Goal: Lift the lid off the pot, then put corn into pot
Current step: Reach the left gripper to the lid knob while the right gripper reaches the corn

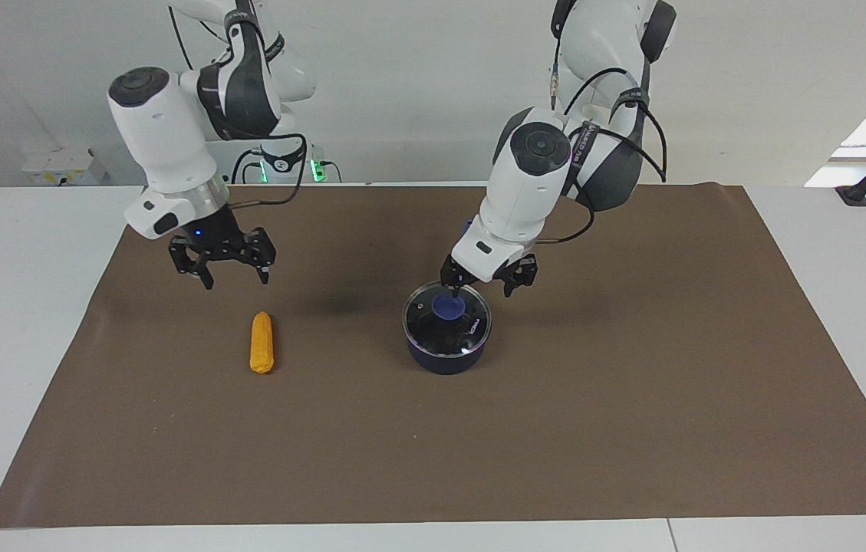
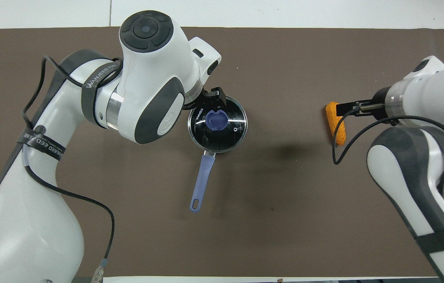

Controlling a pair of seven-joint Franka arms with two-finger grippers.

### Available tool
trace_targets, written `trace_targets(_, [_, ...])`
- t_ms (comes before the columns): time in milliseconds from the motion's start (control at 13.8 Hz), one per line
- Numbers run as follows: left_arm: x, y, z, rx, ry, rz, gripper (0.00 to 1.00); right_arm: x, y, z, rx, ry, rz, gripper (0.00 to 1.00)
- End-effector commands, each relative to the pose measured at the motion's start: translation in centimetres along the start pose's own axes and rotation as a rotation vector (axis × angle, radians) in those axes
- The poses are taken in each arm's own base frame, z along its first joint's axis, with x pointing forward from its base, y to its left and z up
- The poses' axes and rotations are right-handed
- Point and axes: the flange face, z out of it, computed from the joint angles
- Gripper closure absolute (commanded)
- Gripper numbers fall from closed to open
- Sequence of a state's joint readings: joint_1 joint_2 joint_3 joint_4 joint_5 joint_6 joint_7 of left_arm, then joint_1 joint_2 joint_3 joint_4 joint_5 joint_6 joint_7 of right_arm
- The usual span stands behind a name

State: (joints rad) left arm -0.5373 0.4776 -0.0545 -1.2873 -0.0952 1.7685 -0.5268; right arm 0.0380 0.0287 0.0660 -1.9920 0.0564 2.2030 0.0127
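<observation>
Pot [image 1: 445, 356] with glass lid [image 1: 447, 318] on sits mid-bench [image 1: 632, 383]. Left hand [image 1: 488, 287], fingers apart, hangs low over lid's 12 o'clock rim, hiding the pot handle in the facing view. Right hand [image 1: 222, 266], fingers apart, hovers over corn cob's [image 1: 261, 341] far end, partly covering it from overhead.

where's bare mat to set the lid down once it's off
Bare mat lies between the pot and the corn, and from the pot toward the left arm's end of the table. It is crowded around the lid, under the left gripper, and by the corn under the right gripper.
</observation>
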Motion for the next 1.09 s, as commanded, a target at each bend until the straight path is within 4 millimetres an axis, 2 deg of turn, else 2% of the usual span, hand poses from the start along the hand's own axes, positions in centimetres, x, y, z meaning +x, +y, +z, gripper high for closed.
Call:
trace_targets(0, [-0.1, 2.0, 0.9, 0.021, 0.034, -0.010, 0.00, -0.6, 0.1, 6.3, 0.015, 0.002, 0.006, 0.00])
trace_targets(145, [-0.6, 3.2, 2.1, 0.046, 0.047, -0.005, 0.00, -2.7, 0.3, 8.8, 0.008, 0.042, -0.024, 0.00])
trace_targets(290, [-0.4, 3.5, 3.2, 0.055, 0.052, -0.009, 0.00, -3.0, 1.1, 10.1, 0.004, 0.035, -0.038, 0.00])
trace_targets(362, [-0.4, 3.6, 3.3, 0.054, 0.055, -0.012, 0.00, -3.1, 1.4, 11.9, 0.005, 0.015, -0.040, 0.00])
trace_targets(580, [-0.3, 3.2, 5.0, 0.065, 0.064, -0.030, 0.00, -3.4, 2.3, 14.9, 0.005, -0.010, -0.077, 0.00])
trace_targets(652, [-0.3, 3.3, 5.4, 0.063, 0.067, -0.035, 0.00, -3.4, 3.5, 15.5, 0.001, -0.015, -0.064, 0.00])
trace_targets(725, [-0.3, 3.3, 5.5, 0.061, 0.071, -0.034, 0.00, -3.5, 3.8, 15.7, 0.001, -0.021, -0.058, 0.00])
trace_targets(870, [-0.4, 3.2, 5.9, 0.066, 0.063, -0.035, 0.00, -3.7, 3.4, 15.9, 0.003, -0.030, -0.059, 0.00])
trace_targets(942, [-0.4, 3.2, 6.3, 0.069, 0.061, -0.033, 0.00, -3.6, 3.4, 15.9, 0.003, -0.027, -0.061, 0.04])
trace_targets(1014, [-0.5, 3.1, 6.6, 0.069, 0.059, -0.035, 0.00, -3.6, 3.3, 15.9, 0.003, -0.030, -0.065, 0.23])
